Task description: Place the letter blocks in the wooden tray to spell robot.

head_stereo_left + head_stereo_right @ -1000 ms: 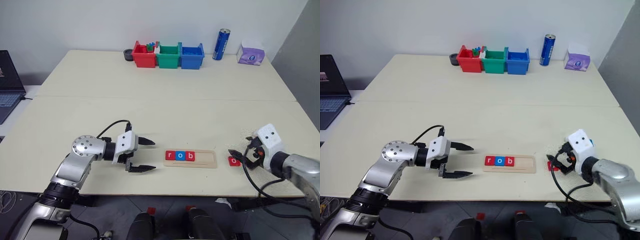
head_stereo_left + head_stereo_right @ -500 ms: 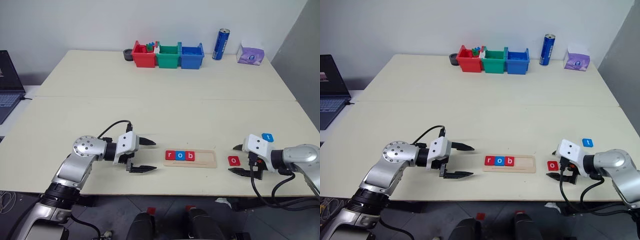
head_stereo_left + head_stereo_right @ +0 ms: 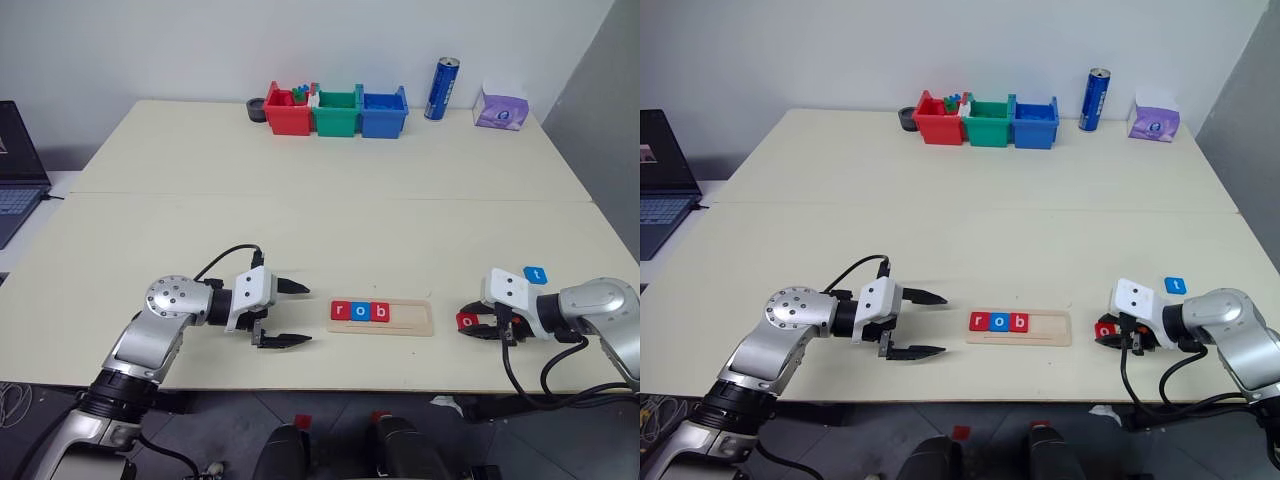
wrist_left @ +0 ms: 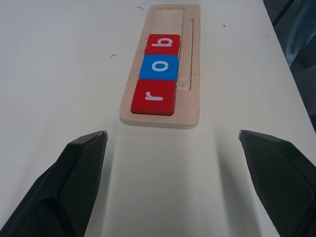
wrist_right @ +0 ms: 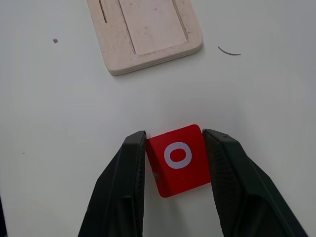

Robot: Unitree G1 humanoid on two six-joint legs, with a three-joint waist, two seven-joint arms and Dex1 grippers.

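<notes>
The wooden tray (image 3: 415, 318) lies near the table's front edge and holds a red r (image 3: 340, 311), a blue o (image 3: 360, 311) and a red b (image 3: 380, 312) at its left end; its right end is bare. To the tray's right, a red o block (image 5: 178, 159) rests on the table with my right gripper (image 5: 176, 138) shut on its two sides. A blue t block (image 3: 536, 274) lies just behind that wrist. My left gripper (image 3: 303, 313) stands open left of the tray, pointing at it with nothing between its fingers.
Red (image 3: 288, 112), green (image 3: 337, 113) and blue (image 3: 383, 113) bins stand at the back of the table with a blue can (image 3: 442, 88) and a purple tissue pack (image 3: 501, 108). A laptop (image 3: 15, 170) sits off the far left.
My right gripper turned, settled around the red o block and closed on it. The left arm has not moved.
</notes>
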